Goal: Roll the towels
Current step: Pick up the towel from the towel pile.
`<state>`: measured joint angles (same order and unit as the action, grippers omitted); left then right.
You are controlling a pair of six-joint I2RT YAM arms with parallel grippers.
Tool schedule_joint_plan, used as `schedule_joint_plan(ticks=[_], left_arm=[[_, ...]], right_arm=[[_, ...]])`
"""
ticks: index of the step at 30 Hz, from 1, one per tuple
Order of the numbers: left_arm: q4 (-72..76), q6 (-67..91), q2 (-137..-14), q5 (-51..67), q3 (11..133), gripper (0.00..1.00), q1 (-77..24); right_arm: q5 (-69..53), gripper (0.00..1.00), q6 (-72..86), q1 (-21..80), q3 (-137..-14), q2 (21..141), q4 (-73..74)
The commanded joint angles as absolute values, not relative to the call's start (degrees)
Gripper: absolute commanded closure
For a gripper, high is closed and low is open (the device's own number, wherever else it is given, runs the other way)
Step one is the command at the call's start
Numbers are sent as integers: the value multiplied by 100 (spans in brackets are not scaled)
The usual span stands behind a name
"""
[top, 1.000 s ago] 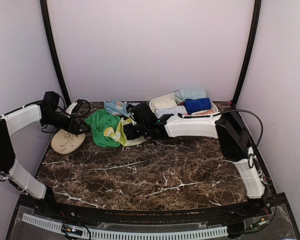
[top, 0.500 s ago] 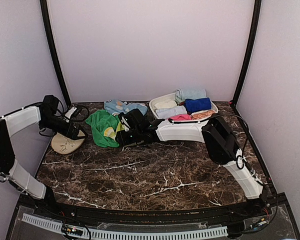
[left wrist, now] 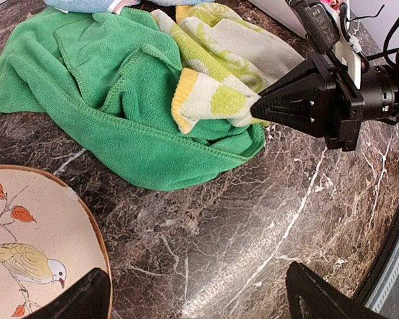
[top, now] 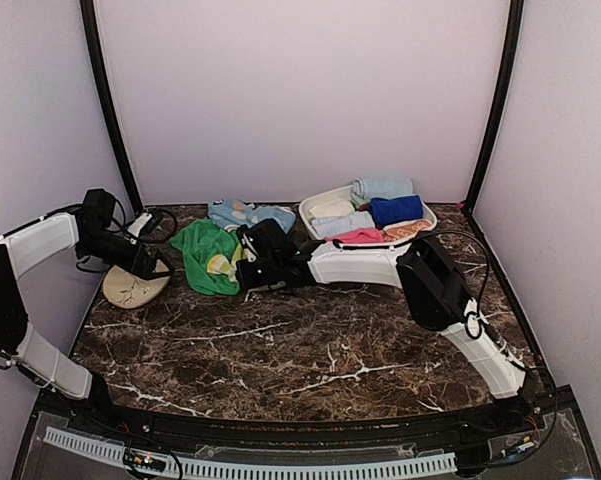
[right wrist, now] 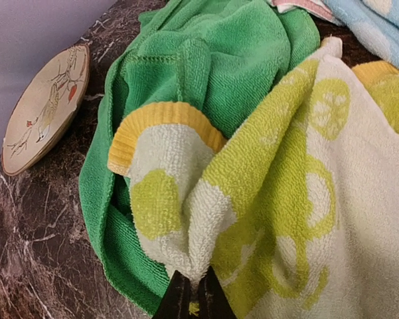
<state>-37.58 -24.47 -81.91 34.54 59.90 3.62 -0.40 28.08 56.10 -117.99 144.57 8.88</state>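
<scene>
Dark marble table (top: 310, 350): green towel (top: 202, 255), bird-print plate (top: 132, 287), white basket (top: 310, 203), blue cloth (top: 242, 213).

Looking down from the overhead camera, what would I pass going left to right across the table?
Bird-painted plate → green towel → right gripper pinching the lime towel → white basket.

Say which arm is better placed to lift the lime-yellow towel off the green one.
Right. The right tool is shut on the lime-yellow towel's edge; the left tool hangs open near the plate, touching nothing.
</scene>
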Motion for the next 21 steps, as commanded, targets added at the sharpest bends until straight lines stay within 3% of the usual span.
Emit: schedule_joint_plan(ticks=[1,3,14,21], left_arm=[[-3971,-2570,-7959,3453,5919,6,365],[-3961,-2569,-7946,3454,5921,6,374],[-3928,-2603,-7917,3635,5955,6,361],[-3892,-2616,-7732,4029,6036,5,360]], right_arm=[[-60,95,2758,5577,-12123,14284,645],[-5,100,2698,5566,-12098,14096,652],[-70,100,2405,5528,-11333,12732,616],[-958,100,2254,5552,-11545,11954,892]])
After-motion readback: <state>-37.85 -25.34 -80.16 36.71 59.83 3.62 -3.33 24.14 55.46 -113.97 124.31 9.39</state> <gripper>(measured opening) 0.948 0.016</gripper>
